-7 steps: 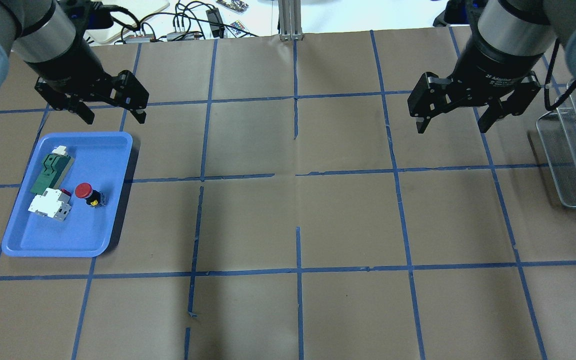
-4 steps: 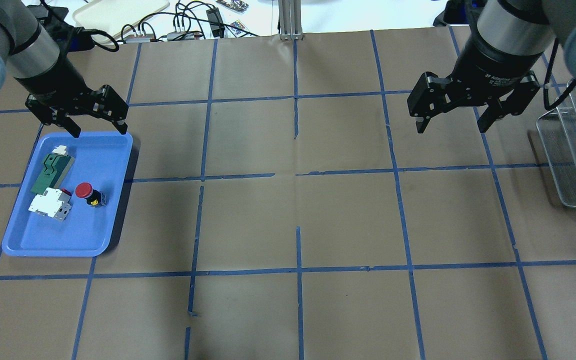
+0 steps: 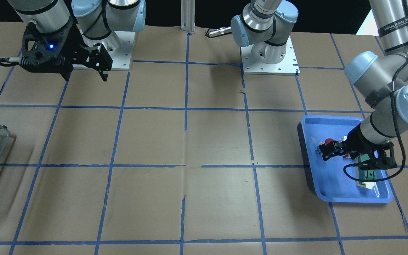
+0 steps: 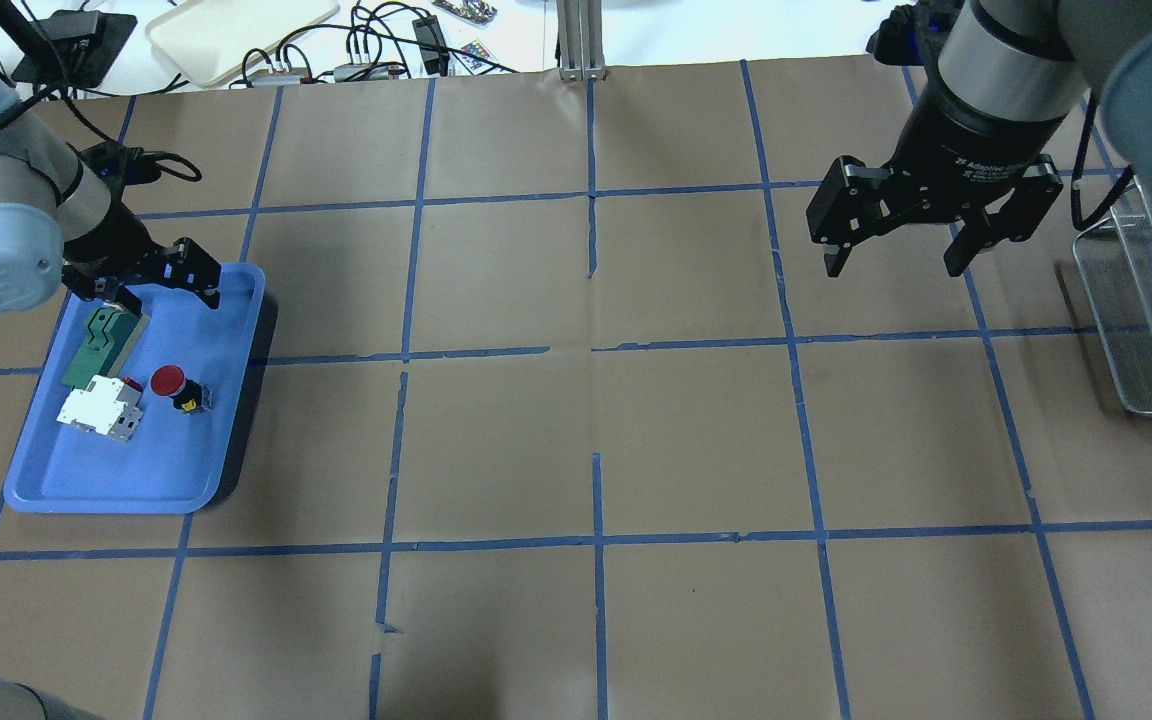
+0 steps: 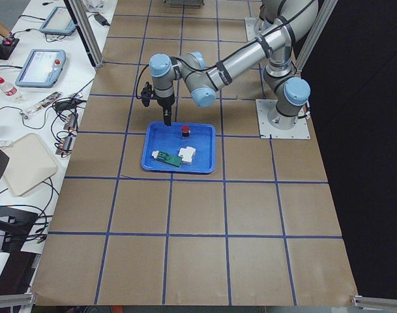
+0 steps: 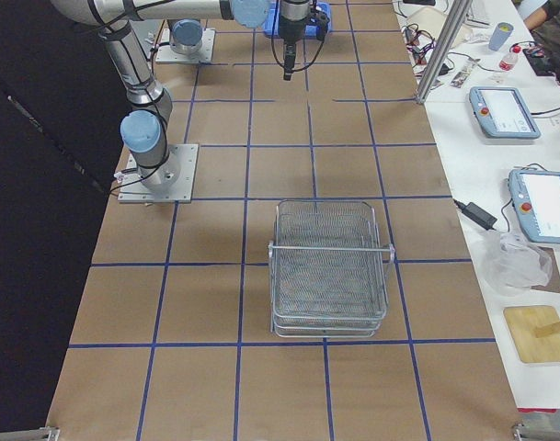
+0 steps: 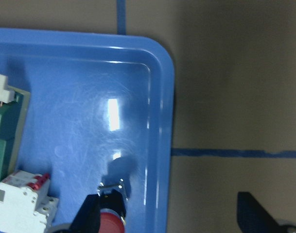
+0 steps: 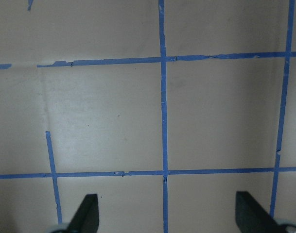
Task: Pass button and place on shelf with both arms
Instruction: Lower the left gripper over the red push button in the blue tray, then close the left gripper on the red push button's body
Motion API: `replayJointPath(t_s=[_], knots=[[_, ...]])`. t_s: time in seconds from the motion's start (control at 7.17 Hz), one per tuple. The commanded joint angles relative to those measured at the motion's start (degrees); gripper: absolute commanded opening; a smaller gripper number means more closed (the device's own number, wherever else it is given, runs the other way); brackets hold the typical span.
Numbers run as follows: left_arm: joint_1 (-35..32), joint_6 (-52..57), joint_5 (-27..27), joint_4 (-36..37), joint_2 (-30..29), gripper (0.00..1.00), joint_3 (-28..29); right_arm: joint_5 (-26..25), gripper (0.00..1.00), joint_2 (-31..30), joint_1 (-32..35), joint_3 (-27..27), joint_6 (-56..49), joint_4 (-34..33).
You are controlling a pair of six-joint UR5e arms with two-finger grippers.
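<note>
Barely begun: the button (image 4: 168,380) sits ungrasped in the blue tray (image 4: 136,470). The left pincer (image 4: 162,293), spread, hovers over the tray's far end. The right pincer (image 4: 891,262), spread and empty, hangs over the surface near the shelf (image 4: 1151,330). Pickup, handover and placing remain.

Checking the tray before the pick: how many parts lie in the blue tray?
3: the green flat part at the far end, the white-and-red block nearer the robot, the button beside that block. None seems hidden.
</note>
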Motion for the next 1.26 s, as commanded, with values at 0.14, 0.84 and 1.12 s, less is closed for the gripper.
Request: replayJointPath(t_s=[0.14,0.84,1.12], knots=[[4.54,3.71,-0.05,1.89,0.84,1.0,-8.53,-0.09,1.0,0.15,-1.31,1.02,0.23,-0.04],[4.38,5.92,-0.14,2.15,1.1,0.76,-8.28,0.18,1.0,0.06,-3.26,1.02,0.14,-0.3],[4.29,5.92,-0.14,2.07,1.28,0.3,-8.37,0.18,1.0,0.06,-3.26,1.02,0.14,-0.39]])
